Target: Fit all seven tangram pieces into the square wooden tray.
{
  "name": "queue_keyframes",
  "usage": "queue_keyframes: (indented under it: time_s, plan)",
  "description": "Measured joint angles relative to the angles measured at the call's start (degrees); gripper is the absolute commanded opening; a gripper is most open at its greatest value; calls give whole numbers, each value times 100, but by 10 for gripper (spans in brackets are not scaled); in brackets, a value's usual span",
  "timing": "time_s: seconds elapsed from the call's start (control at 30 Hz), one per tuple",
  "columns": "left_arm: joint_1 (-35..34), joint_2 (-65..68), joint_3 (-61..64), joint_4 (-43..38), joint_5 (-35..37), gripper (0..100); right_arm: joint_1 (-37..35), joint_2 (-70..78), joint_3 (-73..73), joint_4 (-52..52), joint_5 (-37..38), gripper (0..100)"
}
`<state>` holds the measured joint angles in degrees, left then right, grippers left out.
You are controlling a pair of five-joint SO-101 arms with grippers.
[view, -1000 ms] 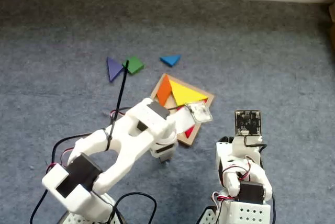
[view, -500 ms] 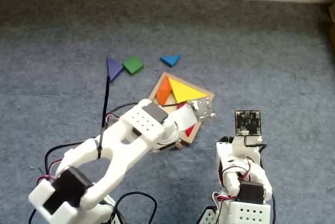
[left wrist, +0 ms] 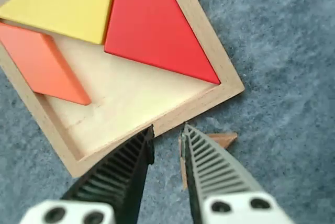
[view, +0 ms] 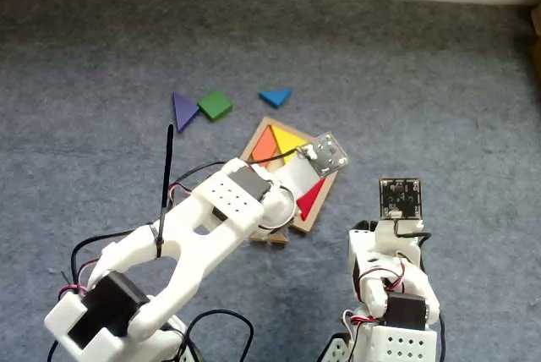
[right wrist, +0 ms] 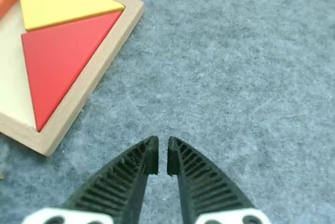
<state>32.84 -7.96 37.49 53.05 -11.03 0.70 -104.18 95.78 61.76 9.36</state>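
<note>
Progress: three of seven are sitting in the tray (left wrist: 131,103): the red triangle (left wrist: 157,30), the yellow triangle (left wrist: 68,1) and the orange piece (left wrist: 44,62). Red and yellow are lying edge to edge, and orange is touching yellow's other side. The remaining tray floor is showing bare wood, roughly half of it by my read.

Four are waiting outside. A brown piece (left wrist: 224,139) is lying on the worktop (view: 423,83) just beside the tray's near rim. The purple triangle (view: 183,110) and green square (view: 215,106) are sitting well apart from the tray on its far side, the blue triangle close to its far corner. Purple and green are almost touching each other.

Left tool (left wrist: 167,130) is hanging over the tray's near rim with its jaws slightly apart, gripping nothing. The brown piece is lying partly behind one finger. Right tool (right wrist: 161,143) is hovering over bare worktop beside the tray with its jaws almost together, also empty.

Hard to make out:
- The brown piece is mostly hidden by the left tool, so I'm not calling its shape.
- In the high view the left arm is covering the tray's near side and part of the yellow.
- The orange piece is getting cut off in the left wrist view, so I'm guessing parallelogram.
- I cannot tell whether the left tips are touching the rim or floating above it.
</note>
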Motion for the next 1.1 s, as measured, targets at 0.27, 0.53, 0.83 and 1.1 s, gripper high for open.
queue_keyframes:
  time_s: [0.27,0.53,0.83,1.1]
  plan:
    - [-18,-642,53,826,-176,283,0,0,0,0,0,44]
    - [-53,-299,299,343,-176,274,0,0,0,0,0,44]
    - [-35,1327,-571,492,-167,168,0,0,0,0,0,44]
    - [-18,1538,-835,659,-167,101,0,0,0,0,0,44]
